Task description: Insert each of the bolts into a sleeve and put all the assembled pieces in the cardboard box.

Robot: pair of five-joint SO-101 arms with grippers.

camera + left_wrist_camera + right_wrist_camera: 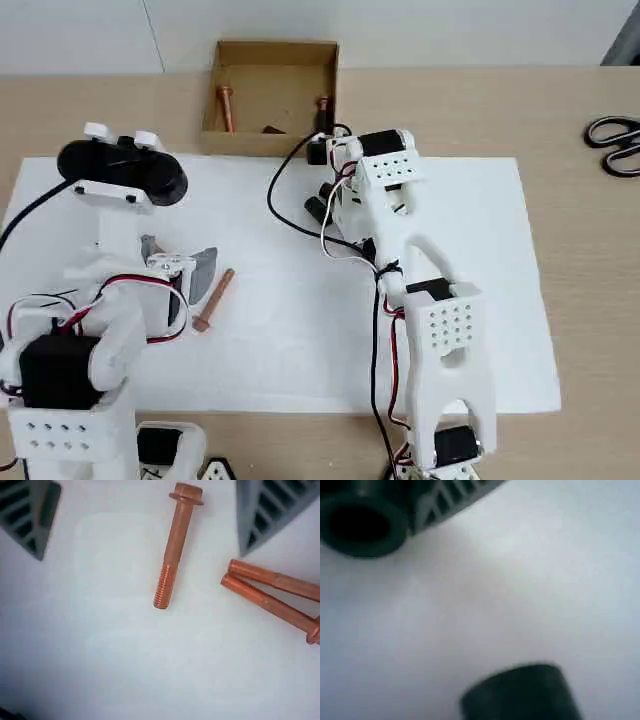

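One copper bolt (172,550) lies on the white paper, right between the open fingers (30,515) of my left gripper (150,510), which hovers above it and touches nothing. Two more bolts (275,592) lie side by side close to it. From above, a bolt (214,298) shows just beside the left gripper (185,275). My right gripper (328,195) is low over the paper below the cardboard box (272,140). A black sleeve (362,525) with its hole facing the camera sits against it, and another sleeve (520,692) lies nearby. The box holds two bolts (226,108).
The white paper sheet (300,340) covers the middle of the wooden table. Scissors (615,145) lie at the far right edge. A black cable (275,195) loops from the right arm onto the paper between the two arms.
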